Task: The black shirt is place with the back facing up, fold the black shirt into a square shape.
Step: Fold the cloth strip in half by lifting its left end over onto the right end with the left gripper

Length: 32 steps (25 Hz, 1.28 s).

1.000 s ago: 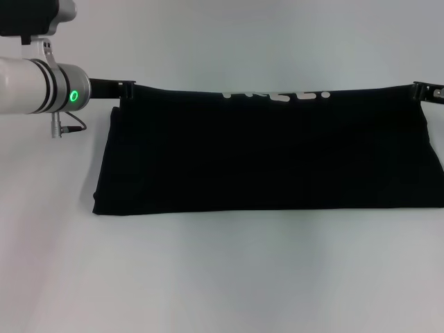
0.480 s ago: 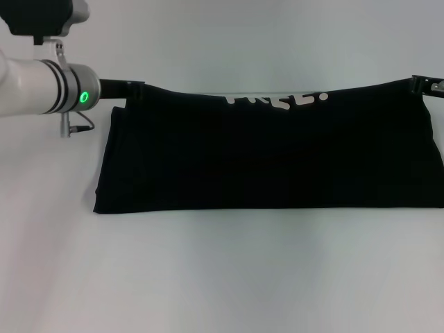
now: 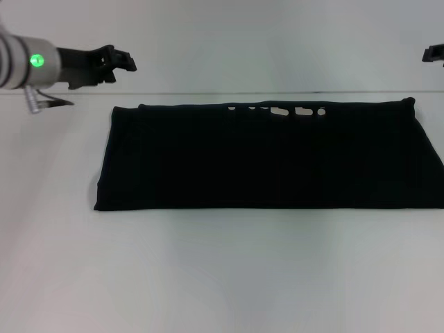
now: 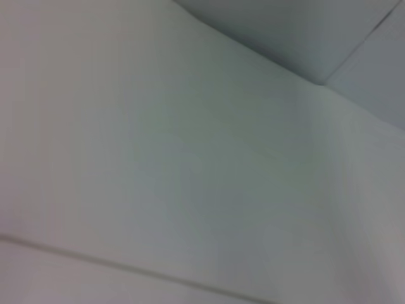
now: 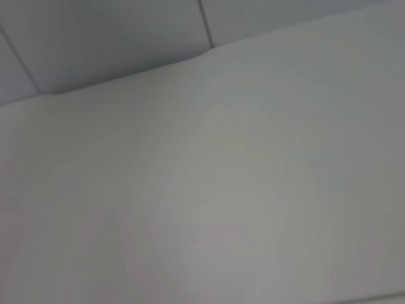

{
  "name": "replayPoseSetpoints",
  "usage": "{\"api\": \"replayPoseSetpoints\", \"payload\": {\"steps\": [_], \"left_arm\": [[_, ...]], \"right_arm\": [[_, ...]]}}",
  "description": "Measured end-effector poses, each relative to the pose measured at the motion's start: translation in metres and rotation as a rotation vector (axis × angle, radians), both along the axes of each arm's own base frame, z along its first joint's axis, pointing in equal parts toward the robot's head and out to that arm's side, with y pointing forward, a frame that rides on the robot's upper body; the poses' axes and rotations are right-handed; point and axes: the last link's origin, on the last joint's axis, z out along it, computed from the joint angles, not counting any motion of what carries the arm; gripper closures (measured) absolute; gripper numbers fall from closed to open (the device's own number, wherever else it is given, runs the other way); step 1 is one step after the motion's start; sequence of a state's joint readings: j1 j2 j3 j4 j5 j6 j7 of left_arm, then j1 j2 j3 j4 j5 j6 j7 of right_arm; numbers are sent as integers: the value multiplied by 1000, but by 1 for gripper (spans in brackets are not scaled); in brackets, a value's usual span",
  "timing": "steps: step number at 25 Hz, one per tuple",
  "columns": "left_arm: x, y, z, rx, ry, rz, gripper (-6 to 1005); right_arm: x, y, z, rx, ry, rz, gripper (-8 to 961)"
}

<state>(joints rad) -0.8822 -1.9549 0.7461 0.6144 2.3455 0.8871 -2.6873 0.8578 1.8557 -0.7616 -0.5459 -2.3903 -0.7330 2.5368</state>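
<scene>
Half a second ago both our grippers were pinching the far corners of the shirt; now both have let go and lifted clear. We judge that this fold is laid down and released, so the next step would be a crosswise fold to bring the long strip toward a square.

Going left to right in the head view: our left gripper (image 3: 123,61), a black rigid pincer on a white arm with a green ring light, hangs at about ten o'clock from the cloth's centre, above and just outside the shirt's far left corner. Its fingers look slightly parted and hold nothing.

Next comes the large plain black soft cloth t-shirt (image 3: 267,159), lying flat on the white matte table (image 3: 222,277) as a wide band, its centre slightly above the middle of the view. Its right end runs to the picture's edge. A sliver of white lettering (image 3: 277,109) peeks out along the far edge, at twelve o'clock on the cloth.

At about two o'clock, only a tip of our right gripper (image 3: 434,53) shows at the frame edge, apart from the shirt; we cannot tell how its fingers stand.

Both wrist views show only pale blank surfaces.

Counted: one shirt, two grippers, one table.
</scene>
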Motion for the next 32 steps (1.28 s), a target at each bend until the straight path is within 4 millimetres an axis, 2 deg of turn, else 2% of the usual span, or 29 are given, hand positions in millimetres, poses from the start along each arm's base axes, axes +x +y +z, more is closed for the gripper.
{"api": "replayPoseSetpoints", "payload": {"steps": [4, 8, 12, 14, 15, 16, 23, 32], "left_arm": [[-16, -31, 13, -109, -159, -15, 552], [-44, -72, 15, -227, -313, 29, 419], [-74, -111, 10, -268, -465, 118, 347], [-86, -123, 5, -265, -512, 168, 329], [-86, -123, 5, -265, -512, 168, 329], [-99, -136, -1, -254, -561, 227, 329], [-115, -150, -19, -223, -610, 339, 329], [-116, -142, -45, -164, -615, 398, 328]], "right_arm": [[-17, -11, 14, -114, 95, -4, 507], [-23, -25, 20, -214, 132, -33, 419], [-18, -32, 24, -248, 132, -64, 315], [-17, -33, 25, -247, 139, -70, 260], [-16, -34, 26, -246, 141, -73, 261], [-15, -34, 26, -245, 143, -74, 262], [-14, -35, 26, -244, 139, -75, 267], [-13, -34, 25, -242, 128, -72, 268]]}}
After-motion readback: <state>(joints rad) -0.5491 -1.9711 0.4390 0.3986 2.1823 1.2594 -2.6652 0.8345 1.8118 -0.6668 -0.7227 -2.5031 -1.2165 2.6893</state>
